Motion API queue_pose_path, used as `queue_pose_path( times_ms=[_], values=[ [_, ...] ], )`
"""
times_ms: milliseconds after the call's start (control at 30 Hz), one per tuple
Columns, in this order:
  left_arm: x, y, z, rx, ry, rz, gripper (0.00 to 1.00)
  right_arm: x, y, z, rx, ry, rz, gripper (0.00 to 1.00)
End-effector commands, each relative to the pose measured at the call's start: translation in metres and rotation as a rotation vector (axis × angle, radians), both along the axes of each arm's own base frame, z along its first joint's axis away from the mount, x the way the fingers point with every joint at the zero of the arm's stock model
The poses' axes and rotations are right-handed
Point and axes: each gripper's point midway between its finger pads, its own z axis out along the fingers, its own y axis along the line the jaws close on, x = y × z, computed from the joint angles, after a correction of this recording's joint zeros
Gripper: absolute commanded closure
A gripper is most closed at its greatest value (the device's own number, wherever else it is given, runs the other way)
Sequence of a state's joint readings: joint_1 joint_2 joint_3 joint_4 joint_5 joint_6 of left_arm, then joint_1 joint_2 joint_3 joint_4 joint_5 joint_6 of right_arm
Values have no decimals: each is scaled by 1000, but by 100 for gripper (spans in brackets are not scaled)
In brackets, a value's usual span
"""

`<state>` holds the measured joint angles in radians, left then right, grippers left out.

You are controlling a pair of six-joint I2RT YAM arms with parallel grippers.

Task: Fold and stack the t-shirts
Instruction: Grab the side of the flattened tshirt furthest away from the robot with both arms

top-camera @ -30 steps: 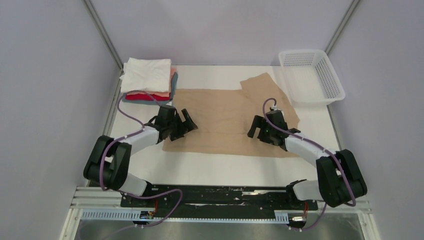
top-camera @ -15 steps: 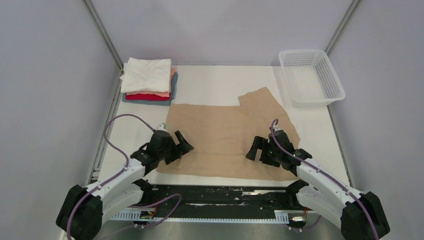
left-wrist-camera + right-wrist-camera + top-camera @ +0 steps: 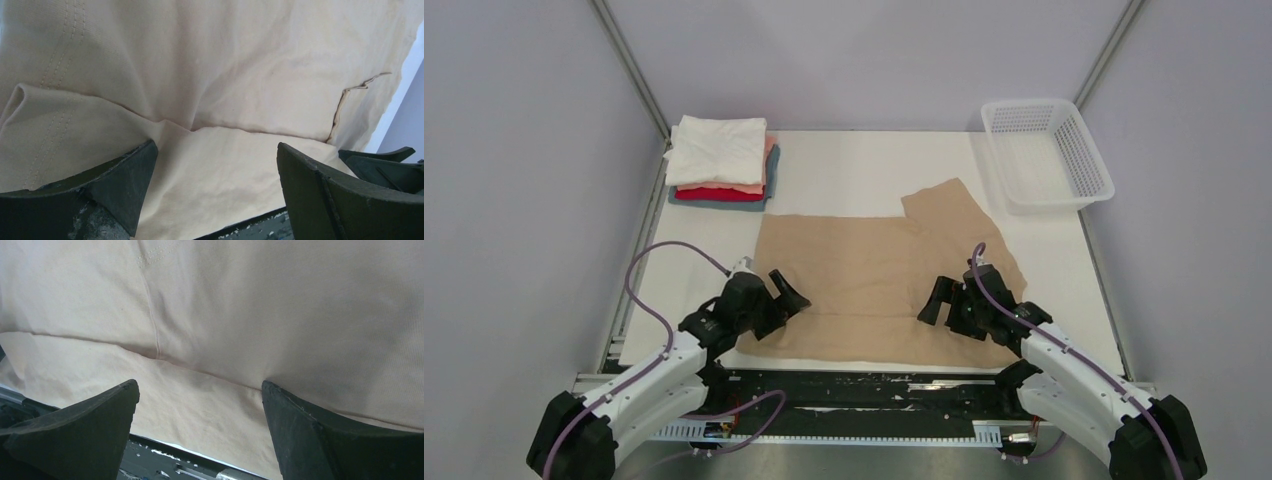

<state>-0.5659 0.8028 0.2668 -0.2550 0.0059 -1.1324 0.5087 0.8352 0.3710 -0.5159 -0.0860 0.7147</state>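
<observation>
- Tan shirt [image 3: 879, 275] lies spread at the front edge of the table [image 3: 844, 165], one sleeve sticking out; its folding looks barely begun.
- Four folded shirts [image 3: 721, 165], white, pink, red and blue-grey, sit piled at the far left corner, seemingly done.
- Left gripper [image 3: 786, 293] and right gripper [image 3: 937, 301] hang low over the near hem, both spread wide, holding nothing.
- One white basket [image 3: 1046, 155] stands far right.

Both wrist views crop the tan t-shirt [image 3: 225, 75] on every side, and each cuts its own fingers [image 3: 95, 200] off at the bottom edge. From above, the white t-shirt [image 3: 717, 148] covers the stack, leaving only thin edges of the pink shirt [image 3: 770, 150], red shirt [image 3: 719, 194] and blue-grey shirt [image 3: 773, 178] (their folds cannot be read). The left gripper [image 3: 792, 293] and right gripper [image 3: 944, 305] hide the cloth beneath them.
</observation>
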Motion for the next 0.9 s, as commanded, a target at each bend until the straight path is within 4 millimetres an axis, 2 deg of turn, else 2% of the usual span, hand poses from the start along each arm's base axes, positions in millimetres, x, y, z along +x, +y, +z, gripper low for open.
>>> queue_pose_path(
  times_ms=[0,100,233,300,400,433,467,500,533,567,600,633,667,700,733,767,800,833,867],
  values=[
    [-59,38,-52,152,248,35,0,-7,-9,-7,-42,34,-29,0],
    [-55,37,-44,142,218,36,0,-2,-9,-1,-44,9,-33,0],
    [-39,34,-27,137,134,38,0,12,-4,23,-18,-69,-32,0],
    [-23,34,-11,153,60,43,0,28,-6,44,-30,-149,-51,0],
    [4,39,28,211,-37,82,0,54,-7,87,-37,-274,-89,0],
    [12,49,32,266,-57,123,0,63,-8,102,-39,-315,-109,0],
    [21,51,48,284,-88,145,0,72,-11,115,-49,-353,-139,0],
    [31,61,52,328,-97,191,0,81,-14,127,-57,-391,-172,0],
    [42,61,69,335,-134,194,0,92,-19,137,-74,-429,-216,0],
    [52,66,71,349,-128,216,0,102,-23,144,-91,-463,-255,0],
    [70,71,87,342,-171,243,0,112,-24,151,-102,-493,-272,0],
    [79,70,85,347,-156,235,0,123,-24,153,-122,-506,-277,0],
    [98,78,100,343,-199,266,0,133,-24,158,-133,-518,-288,0],
    [108,81,91,370,-165,267,0,142,-24,161,-146,-523,-288,0],
    [126,91,107,376,-192,299,0,151,-23,162,-167,-524,-282,0],
    [135,90,95,391,-139,276,0,160,-24,165,-187,-528,-283,0],
    [153,97,109,398,-160,280,0,169,-26,165,-220,-528,-288,0],
    [163,97,96,409,-114,262,0,179,-28,166,-245,-530,-290,0],
    [180,103,105,415,-140,271,0,188,-28,168,-264,-533,-284,0]
  ],
)
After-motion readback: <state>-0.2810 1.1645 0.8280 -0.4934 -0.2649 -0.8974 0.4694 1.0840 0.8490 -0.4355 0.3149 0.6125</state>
